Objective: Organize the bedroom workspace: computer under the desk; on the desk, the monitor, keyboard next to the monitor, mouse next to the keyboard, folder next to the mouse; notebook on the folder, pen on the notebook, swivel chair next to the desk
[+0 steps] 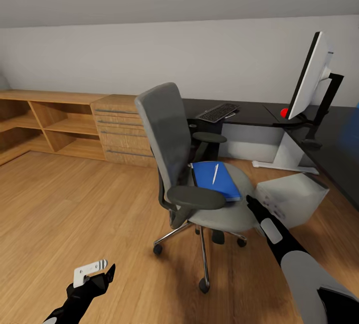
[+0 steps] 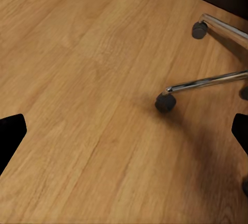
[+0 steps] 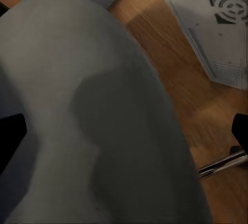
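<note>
Room: pale grey wall [image 1: 149, 50] sloping inward toward the ceiling. Warm wood-plank floor [image 1: 75, 204] lying throughout, catching soft even light. Low light-wood shelving unit [image 1: 50, 124] standing against the wall, adjoining a matching drawer chest [image 1: 119, 132] with metal bar handles.

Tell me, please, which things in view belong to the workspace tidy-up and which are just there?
Job things:
chair
folder on the seat
pen on the folder
keyboard
monitor
desk
computer on the floor

Just there:
wooden dresser
open shelves
</note>
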Tool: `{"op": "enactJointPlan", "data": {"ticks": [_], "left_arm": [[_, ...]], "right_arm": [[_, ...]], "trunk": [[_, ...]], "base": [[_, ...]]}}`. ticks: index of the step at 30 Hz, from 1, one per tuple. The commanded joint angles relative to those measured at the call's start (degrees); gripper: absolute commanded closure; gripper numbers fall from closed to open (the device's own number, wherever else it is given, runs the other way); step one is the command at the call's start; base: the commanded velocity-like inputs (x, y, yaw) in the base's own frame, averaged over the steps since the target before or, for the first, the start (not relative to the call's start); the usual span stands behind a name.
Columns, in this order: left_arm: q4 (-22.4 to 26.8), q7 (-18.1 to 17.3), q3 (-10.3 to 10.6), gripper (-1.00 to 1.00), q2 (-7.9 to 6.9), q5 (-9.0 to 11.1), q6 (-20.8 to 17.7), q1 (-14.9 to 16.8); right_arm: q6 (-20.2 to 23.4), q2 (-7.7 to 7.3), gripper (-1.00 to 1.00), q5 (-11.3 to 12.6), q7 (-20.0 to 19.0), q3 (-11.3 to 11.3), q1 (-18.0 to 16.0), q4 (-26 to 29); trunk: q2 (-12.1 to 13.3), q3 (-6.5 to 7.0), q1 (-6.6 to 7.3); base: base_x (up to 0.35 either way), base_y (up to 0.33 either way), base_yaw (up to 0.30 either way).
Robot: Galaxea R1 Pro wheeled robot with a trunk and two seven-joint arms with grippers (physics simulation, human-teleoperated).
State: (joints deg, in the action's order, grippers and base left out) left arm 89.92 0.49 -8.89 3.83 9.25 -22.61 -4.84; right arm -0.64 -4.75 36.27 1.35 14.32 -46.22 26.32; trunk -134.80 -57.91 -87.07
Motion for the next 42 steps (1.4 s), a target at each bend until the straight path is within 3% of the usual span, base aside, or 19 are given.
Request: {"op": "enactJointPlan", "data": {"ticks": [1, 38, 41, 42], "left_arm": [[0.08, 0.06, -0.08, -1.00, 0.04, 0.59, -0.33, 0.00], [0.08, 0.12, -0.16, -1.00, -0.05, 0.52, -0.24, 0.00], [0.08, 0.12, -0.17, -1.00, -0.05, 0.51, -0.24, 0.00], [0.08, 0.12, -0.17, -1.00, -0.05, 0.51, -0.24, 0.00]], "right_arm": [[-0.03, -0.21, -1.00, 0.61, 0.14, -0.08, -0.02, 0.02], [0.02, -0.79, -1.00, 0.71, 0.14, 0.89, -0.02, 0.04], [0.07, -0.79, -1.00, 1.07, 0.14, 0.89, -0.02, 0.04], [0.13, -0.79, -1.00, 2.35, 0.14, 0.87, -0.02, 0.03]], "trunk": [[-0.02, -0.04, 0.01], [-0.02, -0.04, 0.01], [-0.02, -0.04, 0.01], [-0.02, -0.04, 0.01]], "base": [[0.000, 0.000, 0.000], [0.088, -0.036, 0.000], [0.002, -0.002, 0.000], [0.000, 0.000, 0.000]]}}
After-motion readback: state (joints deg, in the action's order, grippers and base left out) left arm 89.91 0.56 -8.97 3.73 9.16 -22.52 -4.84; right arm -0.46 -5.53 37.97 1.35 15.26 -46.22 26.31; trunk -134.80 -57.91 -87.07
